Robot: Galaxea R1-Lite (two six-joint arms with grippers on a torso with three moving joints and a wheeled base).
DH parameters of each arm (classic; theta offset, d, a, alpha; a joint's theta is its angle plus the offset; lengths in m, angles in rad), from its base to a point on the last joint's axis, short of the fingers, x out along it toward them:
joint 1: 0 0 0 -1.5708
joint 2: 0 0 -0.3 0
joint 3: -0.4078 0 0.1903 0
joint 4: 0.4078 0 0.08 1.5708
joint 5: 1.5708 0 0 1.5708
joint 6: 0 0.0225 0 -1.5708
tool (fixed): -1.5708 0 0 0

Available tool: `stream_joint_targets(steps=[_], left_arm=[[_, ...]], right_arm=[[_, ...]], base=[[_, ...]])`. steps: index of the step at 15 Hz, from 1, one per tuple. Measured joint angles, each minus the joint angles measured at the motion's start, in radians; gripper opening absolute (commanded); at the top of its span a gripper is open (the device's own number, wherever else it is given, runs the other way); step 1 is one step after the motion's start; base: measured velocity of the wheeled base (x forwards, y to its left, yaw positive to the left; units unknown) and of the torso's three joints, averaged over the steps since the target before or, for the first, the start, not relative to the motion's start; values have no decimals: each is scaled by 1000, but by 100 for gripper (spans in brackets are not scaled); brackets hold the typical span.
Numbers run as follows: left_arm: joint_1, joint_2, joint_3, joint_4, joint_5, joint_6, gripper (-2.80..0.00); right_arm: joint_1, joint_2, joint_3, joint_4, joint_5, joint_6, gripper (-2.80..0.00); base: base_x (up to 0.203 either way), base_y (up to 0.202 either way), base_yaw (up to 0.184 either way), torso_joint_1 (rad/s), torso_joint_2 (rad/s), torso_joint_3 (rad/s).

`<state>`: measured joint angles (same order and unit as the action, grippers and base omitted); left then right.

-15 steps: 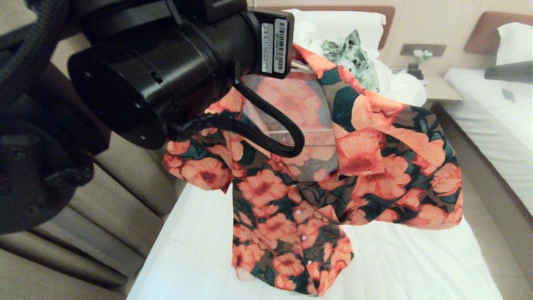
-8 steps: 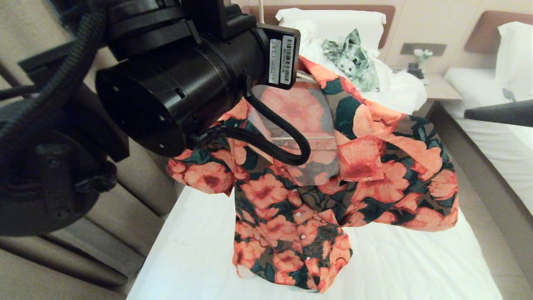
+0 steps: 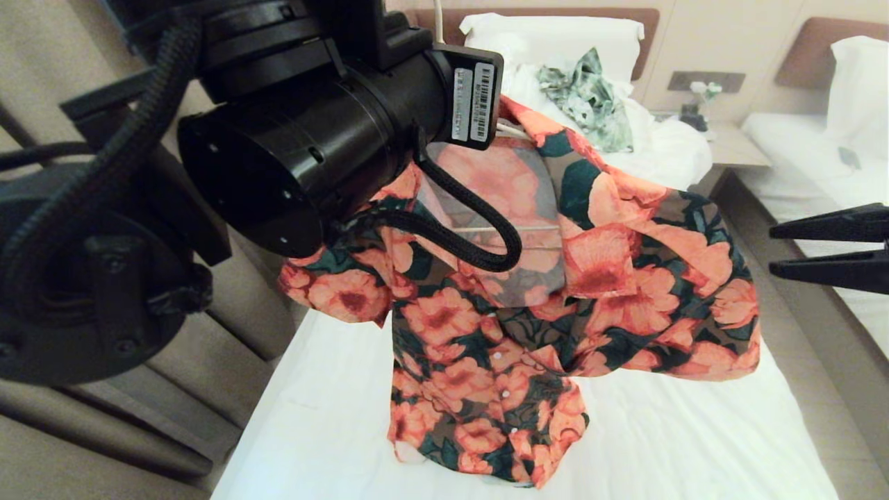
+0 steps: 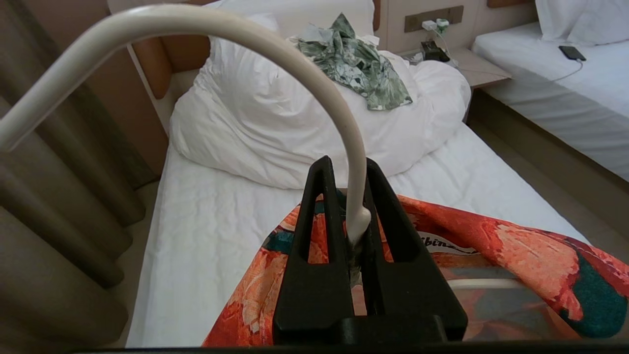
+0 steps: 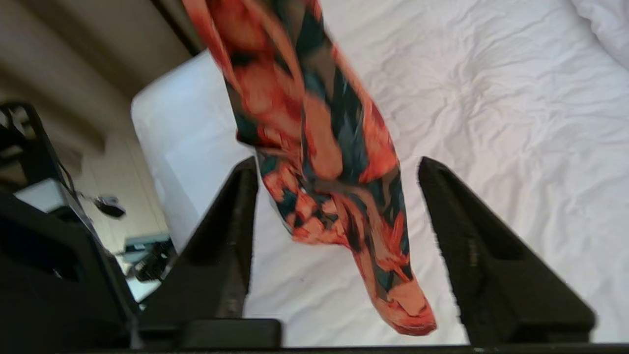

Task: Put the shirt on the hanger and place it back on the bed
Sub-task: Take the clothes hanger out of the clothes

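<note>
hotel room, white bed (image 3: 667,444) below | left pincer (image 4: 355,231) clenched on hanger (image 4: 295,64) neck, shirt (image 3: 555,292) draped under it | right pincer (image 3: 819,246) opening to grasp the shirt, fingers apart beside it | closing on shirt's right side likely next

the shirt (image 5: 314,128) hangs beyond the right gripper's (image 5: 336,172) spread fingers (image 5: 462,236), above the bed (image 5: 516,123).

Bright even light, right-wrist view blurred

My left arm (image 3: 292,160): glossy black cylindrical housing, braided black cable (image 3: 479,229), 2 white labels. My right gripper (image 3: 826,250): 2 matte black tapered fingers.
</note>
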<state>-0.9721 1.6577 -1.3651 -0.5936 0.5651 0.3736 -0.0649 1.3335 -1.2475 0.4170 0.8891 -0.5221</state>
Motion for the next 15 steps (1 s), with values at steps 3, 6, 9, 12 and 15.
stream_joint_targets(steps=[3,6,9,12,15], left_arm=[[0,-1,-11,2,2,3,-280],[0,-4,-33,8,3,6,-280],[0,-7,-39,8,5,6,-280],[0,-10,-45,8,7,10,-280],[0,-11,-54,8,6,11,-280]], right_arm=[[0,21,20,-4,0,-46,0],[0,47,22,-9,0,-59,0],[3,70,23,-9,-10,-62,-280],[21,82,22,-9,-16,-62,-280],[29,96,22,-10,-38,-61,-280]], base=[[0,0,0,0,0,0],[0,0,0,0,0,0],[0,0,0,0,0,0],[0,0,0,0,0,0],[0,0,0,0,0,0]])
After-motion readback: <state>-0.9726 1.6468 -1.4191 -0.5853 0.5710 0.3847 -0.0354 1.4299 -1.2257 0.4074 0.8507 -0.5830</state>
